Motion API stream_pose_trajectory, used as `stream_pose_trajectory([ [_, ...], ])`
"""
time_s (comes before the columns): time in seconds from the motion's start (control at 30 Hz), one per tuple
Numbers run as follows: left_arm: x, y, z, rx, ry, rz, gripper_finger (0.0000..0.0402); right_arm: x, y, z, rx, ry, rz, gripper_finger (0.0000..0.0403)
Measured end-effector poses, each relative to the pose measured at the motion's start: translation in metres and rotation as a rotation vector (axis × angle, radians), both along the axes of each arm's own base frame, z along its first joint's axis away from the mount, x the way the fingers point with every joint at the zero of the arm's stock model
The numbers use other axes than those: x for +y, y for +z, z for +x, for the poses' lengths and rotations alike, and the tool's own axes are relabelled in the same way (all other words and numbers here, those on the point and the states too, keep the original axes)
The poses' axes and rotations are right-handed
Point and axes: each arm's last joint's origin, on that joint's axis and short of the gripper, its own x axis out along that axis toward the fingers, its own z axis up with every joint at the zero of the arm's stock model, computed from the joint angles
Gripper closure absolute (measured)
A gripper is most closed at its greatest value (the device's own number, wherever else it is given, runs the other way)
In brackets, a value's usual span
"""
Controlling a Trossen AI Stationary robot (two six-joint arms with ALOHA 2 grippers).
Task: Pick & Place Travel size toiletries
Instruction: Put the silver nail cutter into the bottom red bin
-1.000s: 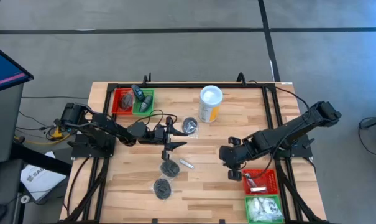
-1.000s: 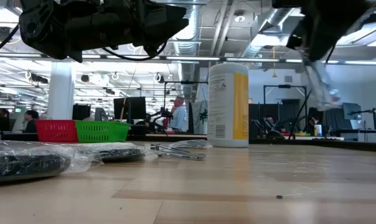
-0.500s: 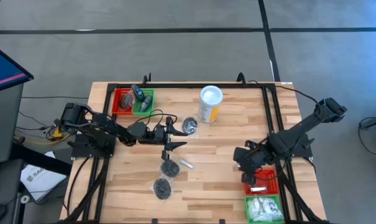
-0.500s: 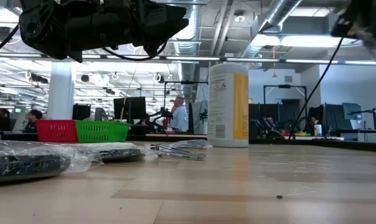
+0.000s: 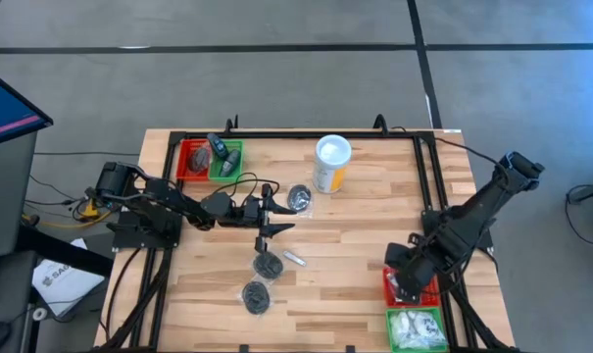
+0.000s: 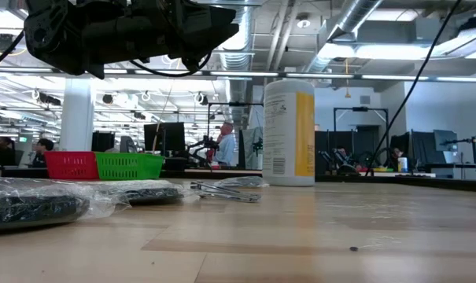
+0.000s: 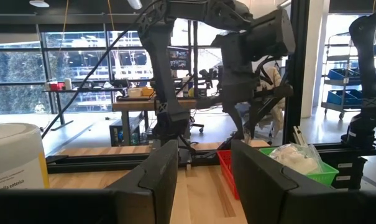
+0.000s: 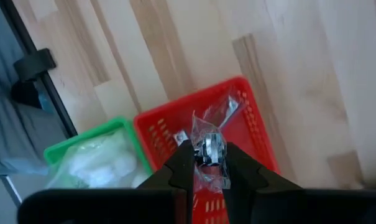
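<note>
My right gripper [image 8: 206, 154] is shut on a small silvery tube in clear wrap [image 8: 210, 147], over the red basket [image 5: 420, 290] at the table's near right. My left gripper [image 7: 203, 152] is open and empty. It hangs above the table's middle left [image 5: 274, 222], near three dark pucks in clear wrap [image 5: 298, 198] [image 5: 268, 265] [image 5: 256, 296] and a silvery nail clipper, all lying flat on the wood. A small dark bottle [image 5: 218, 149] sits in the far left baskets. My right gripper pinches the wrapped silvery tube at its middle [image 8: 210, 142] between its two fingers, which point down from above. The clear wrap sticks out past the fingers on both sides [image 8: 220, 113]. The tube hangs over the red basket's inside; whether it touches the bottom I cannot tell.
A tall yellow canister with a white lid [image 5: 330, 164] stands at the far middle. A red basket [image 5: 192, 159] and a green basket [image 5: 229, 162] sit at the far left. A green basket of white packets [image 5: 416, 328] sits next to the red one at the near right.
My right gripper has carried the wrapped tube from above the table's right middle toward the near right edge, and now hangs over the red basket. It has left the low view. My left arm has kept still.
</note>
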Motion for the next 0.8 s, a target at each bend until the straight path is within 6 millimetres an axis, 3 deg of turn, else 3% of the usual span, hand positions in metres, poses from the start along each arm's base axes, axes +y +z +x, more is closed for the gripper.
stream_pose_trajectory([
  [0.33, 0.000, 0.000, 0.000, 0.000, -0.001, 0.000, 0.0262, 0.016, 0.000, -0.017, 0.026, -0.049, 0.021, 0.0353],
  [0.8, 0.000, 0.000, 0.000, 0.000, -0.001, 0.000, 0.0262, 0.019, -0.001, -0.029, 0.032, -0.087, -0.032, 0.0345],
])
